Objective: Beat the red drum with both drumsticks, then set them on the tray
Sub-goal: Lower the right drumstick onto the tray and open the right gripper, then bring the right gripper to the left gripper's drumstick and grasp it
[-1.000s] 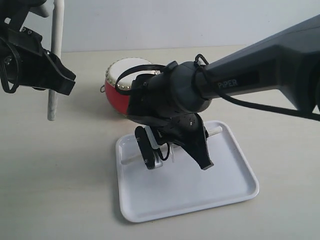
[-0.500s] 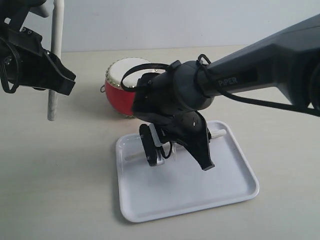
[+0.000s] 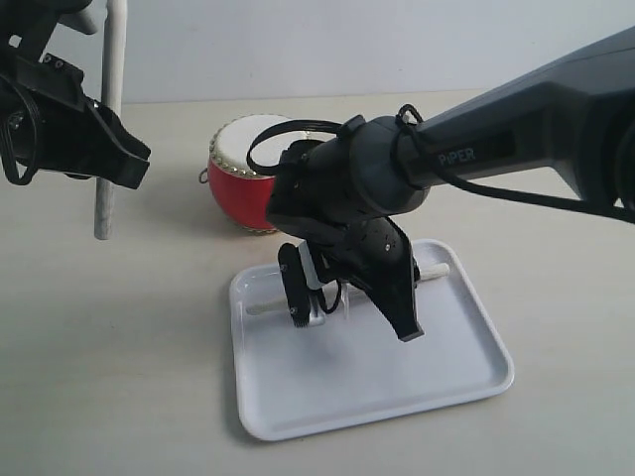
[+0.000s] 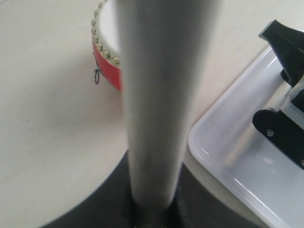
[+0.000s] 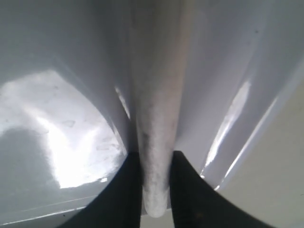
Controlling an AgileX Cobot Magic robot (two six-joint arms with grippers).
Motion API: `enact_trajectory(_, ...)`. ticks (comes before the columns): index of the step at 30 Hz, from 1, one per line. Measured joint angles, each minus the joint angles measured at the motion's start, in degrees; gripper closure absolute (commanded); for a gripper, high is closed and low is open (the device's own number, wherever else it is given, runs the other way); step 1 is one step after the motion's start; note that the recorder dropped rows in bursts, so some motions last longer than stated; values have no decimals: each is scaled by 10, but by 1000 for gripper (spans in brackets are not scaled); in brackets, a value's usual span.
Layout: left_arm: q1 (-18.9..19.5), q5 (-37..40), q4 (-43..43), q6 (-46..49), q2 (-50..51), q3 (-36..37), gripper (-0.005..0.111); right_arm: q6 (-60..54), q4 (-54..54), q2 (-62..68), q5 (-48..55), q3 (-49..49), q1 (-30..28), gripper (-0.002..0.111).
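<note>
Right now my right gripper [image 5: 155,190] is down over the tray [image 3: 397,387]. Its jaws are nearly closed, snug on the right stick [image 5: 156,123], and the wrist view shows a dark finger [image 5: 183,194] pressed to each flank. The stick lies roughly level, low inside the tray. I cannot tell whether it touches the floor. In the exterior view one end pokes out toward the tray's far right corner and the other toward its left rim.

My left gripper [image 4: 151,209] hangs high at the left of the exterior view, well apart from the tray. Its jaws are narrowed and clamped on the left stick [image 3: 103,213]. That stick stands near upright with a slight tilt and runs out both above and below the jaws. Its lower tip is left of the drum [image 3: 233,193], apart from it.

The drum sits upright on the table [image 3: 119,347], just behind the tray's far left corner. Its cream head faces up, with brass studs round the rim and a small metal ring on the red side. My right arm hides part of it in the exterior view. The tray lies flat on the table, nearer the camera than the drum.
</note>
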Motion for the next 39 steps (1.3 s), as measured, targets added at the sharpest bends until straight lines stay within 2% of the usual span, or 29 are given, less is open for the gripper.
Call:
enact_trajectory(4, 0, 0, 0, 0, 0, 0, 107, 0, 0, 0, 0, 0, 0, 102)
enact_trajectory(12, 0, 0, 0, 0, 0, 0, 107, 8, 0, 0, 0, 0, 0, 68)
enact_trajectory(14, 0, 0, 0, 0, 0, 0, 107, 14, -4, 0, 0, 0, 0, 63)
enact_trajectory(22, 0, 0, -1, 0, 0, 0, 107, 80, -31, 0, 23, -9, 0, 62)
enact_trajectory(26, 0, -35, -9, 0, 0, 16, 107, 97, -14, -21, 34, -13, 0, 62)
enact_trajectory(29, 0, -71, -17, 0, 0, 31, 107, 100, 41, -58, 20, -16, 0, 62)
enact_trajectory(32, 0, -88, -22, 0, 0, 39, 107, 82, 141, -101, -26, -16, -5, 62)
enact_trajectory(39, 0, -93, -82, 44, 0, 40, 107, -115, 480, -179, -116, -9, -56, 62)
